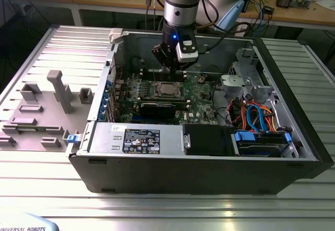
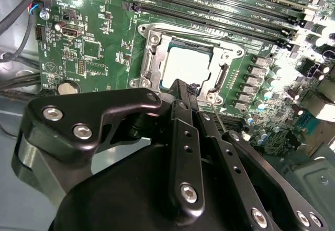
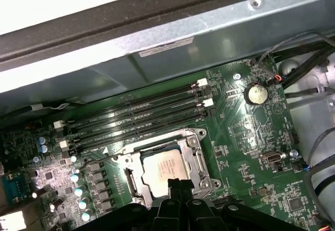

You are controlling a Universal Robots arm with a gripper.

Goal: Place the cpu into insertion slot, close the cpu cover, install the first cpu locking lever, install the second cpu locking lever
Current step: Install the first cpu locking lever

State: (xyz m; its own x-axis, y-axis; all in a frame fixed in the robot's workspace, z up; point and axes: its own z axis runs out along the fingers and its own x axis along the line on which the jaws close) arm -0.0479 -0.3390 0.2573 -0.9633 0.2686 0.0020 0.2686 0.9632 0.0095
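Two black fingers [image 2: 183,131] of the gripper [image 2: 184,86] are pressed together, with nothing seen between them. Their tips hang just over the near edge of the socket [image 2: 153,32]. The chip [image 2: 183,66] sits flat inside the socket, and the metal cover [image 2: 226,58] lies flat around it. Long memory slots [image 3: 141,118] run beside the socket on the green board [image 3: 251,147], inside the open computer case [image 1: 209,173].

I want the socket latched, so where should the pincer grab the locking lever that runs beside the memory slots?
Probably take the locking lever by its free end, which seems to reach past the cpu cover corner. Come from above: the thin rod stands raised at the corner of the frame, with the memory slots close alongside.
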